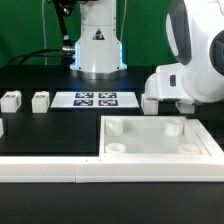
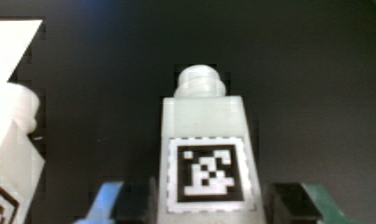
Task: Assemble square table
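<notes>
In the wrist view a white leg point(image 2: 206, 130) with a black-and-white tag and a round peg end lies on the black table between my fingers. My gripper point(image 2: 210, 202) is closed on the leg. One finger point(image 2: 110, 203) stands on each side of the leg. In the exterior view my white hand point(image 1: 185, 80) hangs low at the right, behind the square table top point(image 1: 150, 150), and hides the fingers. The top lies flat with its raised rim and round corner sockets up. Two more legs point(image 1: 11, 99) point(image 1: 40, 99) lie at the left.
The marker board point(image 1: 95, 99) lies in front of the robot base point(image 1: 98, 45). A long white rail point(image 1: 50, 168) runs along the front. Another white leg shows at the left edge point(image 1: 1, 127). A second white tagged part point(image 2: 11, 130) lies close beside the leg.
</notes>
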`<action>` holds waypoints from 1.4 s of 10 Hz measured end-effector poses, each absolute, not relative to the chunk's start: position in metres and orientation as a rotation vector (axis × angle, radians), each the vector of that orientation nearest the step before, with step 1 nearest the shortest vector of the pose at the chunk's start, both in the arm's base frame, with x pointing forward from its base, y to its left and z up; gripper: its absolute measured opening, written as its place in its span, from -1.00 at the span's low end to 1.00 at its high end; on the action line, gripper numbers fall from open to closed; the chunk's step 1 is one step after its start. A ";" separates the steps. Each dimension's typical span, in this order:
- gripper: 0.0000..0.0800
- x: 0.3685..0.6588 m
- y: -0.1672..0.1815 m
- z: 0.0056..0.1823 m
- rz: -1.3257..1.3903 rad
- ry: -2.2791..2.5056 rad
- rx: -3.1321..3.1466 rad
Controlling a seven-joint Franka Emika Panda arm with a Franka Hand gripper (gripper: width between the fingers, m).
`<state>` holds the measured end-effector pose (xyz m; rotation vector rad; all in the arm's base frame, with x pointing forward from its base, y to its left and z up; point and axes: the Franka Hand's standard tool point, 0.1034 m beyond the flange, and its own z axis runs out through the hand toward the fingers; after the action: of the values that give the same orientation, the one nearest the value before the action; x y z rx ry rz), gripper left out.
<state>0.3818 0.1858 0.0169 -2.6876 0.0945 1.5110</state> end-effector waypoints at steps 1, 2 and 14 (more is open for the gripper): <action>-0.28 0.382 0.186 0.017 1.511 0.094 -2.688; -0.28 0.382 0.186 0.017 1.511 0.095 -2.688; -0.27 0.452 0.135 0.111 1.028 0.023 -2.840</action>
<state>0.4520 0.1350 0.1108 -2.8402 0.0232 1.0278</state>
